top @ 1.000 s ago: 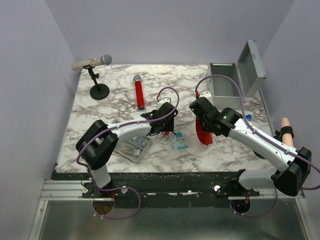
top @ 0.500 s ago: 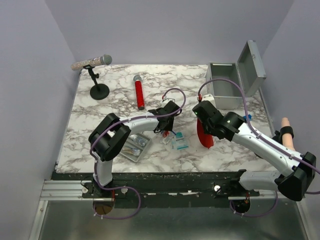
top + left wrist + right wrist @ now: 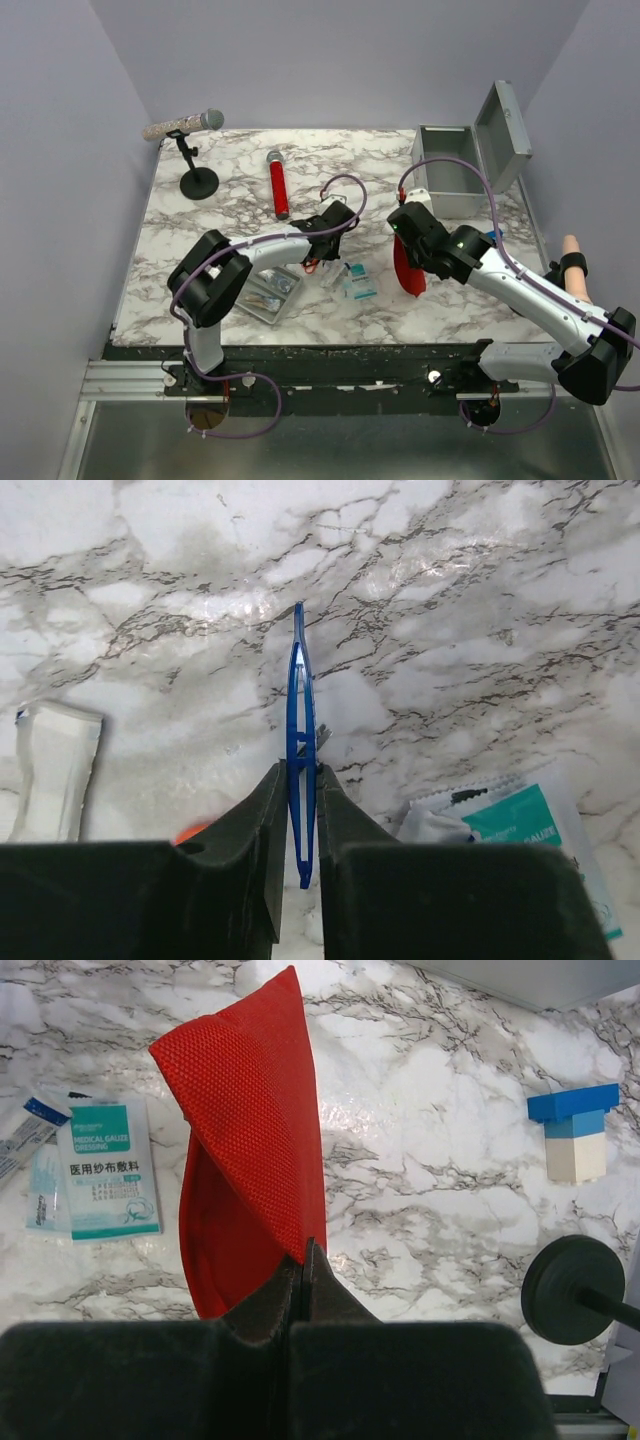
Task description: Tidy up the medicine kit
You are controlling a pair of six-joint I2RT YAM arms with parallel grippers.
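The medicine kit (image 3: 452, 207) stands open at 1 o'clock on the table (image 3: 200, 290). The right gripper (image 3: 302, 1250), clenched on a red cloth (image 3: 250, 1110), is nearer, at its 7 o'clock; the left gripper (image 3: 300, 780) pinches blue tweezers (image 3: 298, 680).

light: bright, even, overhead | shadows: soft, short | glare: sheen on marble desk (image 3: 230, 605) | blur: near pincer bodies soft

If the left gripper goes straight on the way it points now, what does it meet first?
Probably the bare marble table, with the held blue tweezers touching first; nothing else shows ahead of the left gripper.
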